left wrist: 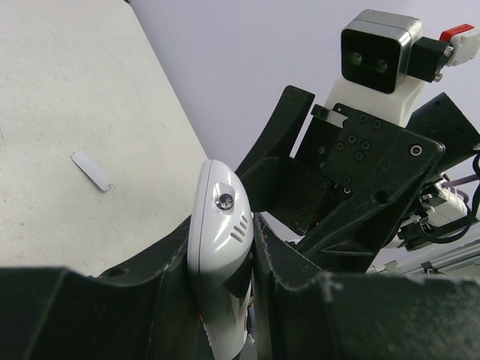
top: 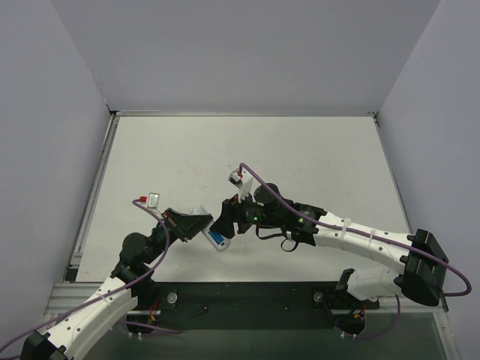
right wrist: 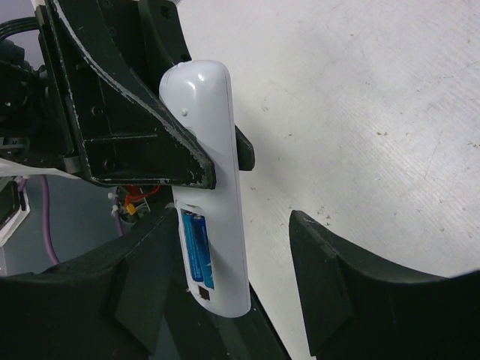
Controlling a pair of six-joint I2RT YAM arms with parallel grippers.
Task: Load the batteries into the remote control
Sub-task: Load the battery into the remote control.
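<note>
Pale tabletop (left wrist: 45, 90), white strip (left wrist: 91, 170) beyond remote control (left wrist: 217, 240)

1. The white ribbed plastic right arm (top: 367, 240) and its left twin (top: 82, 324) are sporting black joints.
2. A thin purple cable (top: 264, 186) is trailing along each.
3. The black plastic gripper fingers (right wrist: 330, 285) are showing scuffed grey edges, and screws are dotting the black mounting plate (left wrist: 375, 169).

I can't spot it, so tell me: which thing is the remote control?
Look at the near middle of the table. There the left end effector pinches a white oblong remote control. Only it has blue batteries showing in its open back.
</note>
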